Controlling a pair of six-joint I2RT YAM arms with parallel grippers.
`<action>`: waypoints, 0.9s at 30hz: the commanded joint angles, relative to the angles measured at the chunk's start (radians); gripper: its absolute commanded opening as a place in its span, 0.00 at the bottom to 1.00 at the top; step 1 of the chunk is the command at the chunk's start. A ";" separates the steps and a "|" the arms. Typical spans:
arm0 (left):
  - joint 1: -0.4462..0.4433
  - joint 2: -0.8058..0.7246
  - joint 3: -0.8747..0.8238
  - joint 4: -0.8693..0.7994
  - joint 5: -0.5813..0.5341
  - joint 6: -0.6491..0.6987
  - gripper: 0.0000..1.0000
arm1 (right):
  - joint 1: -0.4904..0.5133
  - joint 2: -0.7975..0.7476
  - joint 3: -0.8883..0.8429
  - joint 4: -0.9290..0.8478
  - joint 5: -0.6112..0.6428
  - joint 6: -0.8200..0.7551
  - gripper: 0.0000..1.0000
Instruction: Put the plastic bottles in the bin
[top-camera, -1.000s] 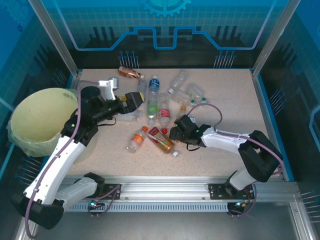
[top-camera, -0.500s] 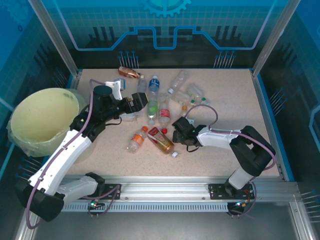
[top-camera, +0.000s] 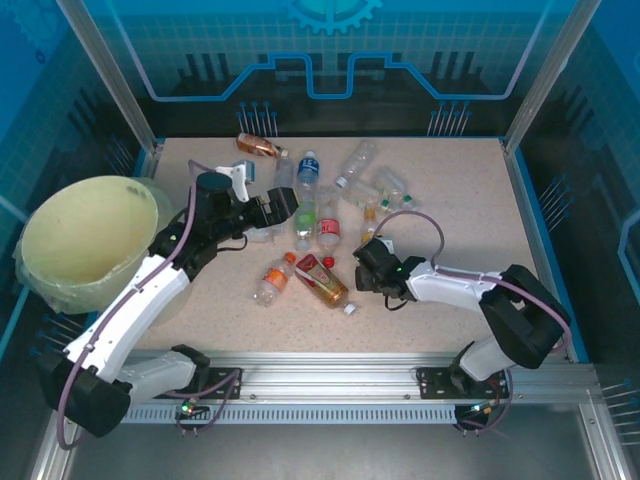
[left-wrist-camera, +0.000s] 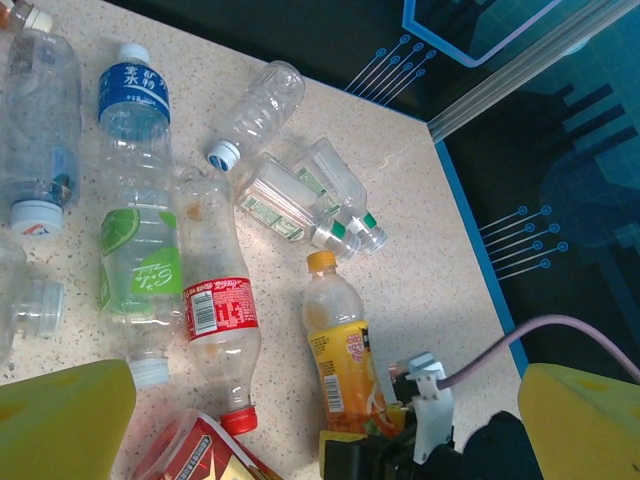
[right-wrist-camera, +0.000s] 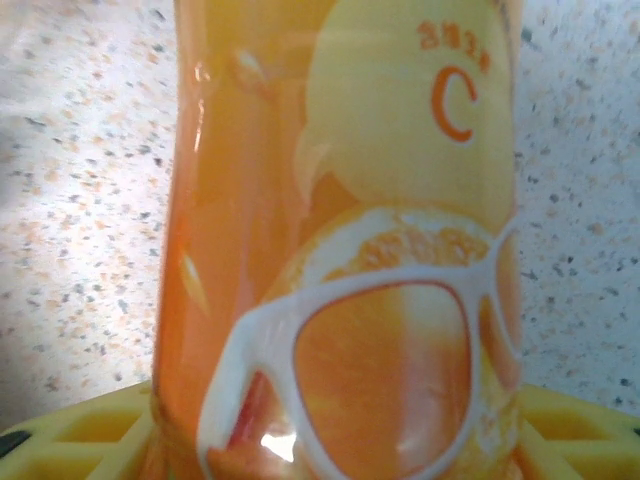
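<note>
L gripper (top-camera: 283, 206) spread wide, nothing in it, hangs over plastic bottles (top-camera: 307, 195) scattered mid-counter (top-camera: 450, 210). R gripper (top-camera: 366, 254) low at orange-label bottle (left-wrist-camera: 338, 365). This btl lies flat on counter, base end between the yellow pads (right-wrist-camera: 70, 440). Can't tell if pinched or just bracketed. Pale yellow-green bin (top-camera: 60, 205) sits beside counter's L edge, well apart from both grippers.

Clear plastic bottles (top-camera: 306, 205) lie scattered on their sides mid-bench (top-camera: 450, 210); a pale yellow-green, bag-lined bin (top-camera: 70, 240) stands left.
</note>
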 joint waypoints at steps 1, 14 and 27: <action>-0.010 0.022 -0.022 0.027 -0.014 -0.036 0.99 | -0.005 -0.072 -0.014 0.003 -0.014 -0.079 0.41; -0.017 0.096 -0.088 0.265 0.285 -0.122 0.99 | -0.004 -0.362 -0.098 0.197 -0.211 -0.194 0.34; -0.110 0.120 -0.195 0.495 0.247 -0.126 0.99 | 0.003 -0.353 -0.067 0.403 -0.524 -0.047 0.36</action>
